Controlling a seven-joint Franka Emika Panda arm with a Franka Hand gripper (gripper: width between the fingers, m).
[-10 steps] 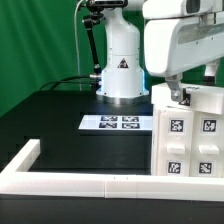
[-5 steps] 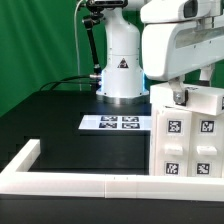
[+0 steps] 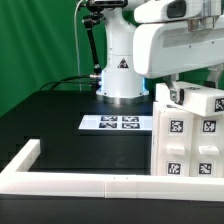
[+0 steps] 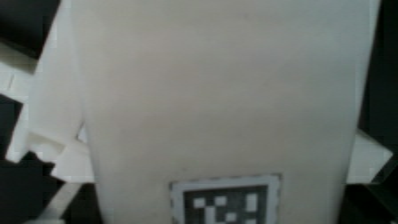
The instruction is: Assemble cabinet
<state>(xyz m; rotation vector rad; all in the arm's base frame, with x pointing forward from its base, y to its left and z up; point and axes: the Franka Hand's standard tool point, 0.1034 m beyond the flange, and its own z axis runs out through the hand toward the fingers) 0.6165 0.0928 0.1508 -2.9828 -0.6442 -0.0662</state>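
Exterior view: the cabinet (image 3: 190, 135), white with square black-and-white tags, stands upright; tool (image 3: 178, 92) state unclear

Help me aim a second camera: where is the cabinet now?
The cabinet stands at the exterior view's right edge, right of the marker board, behind the low white wall.

Even bright light outside; wrist view blurred, soft, out of focus
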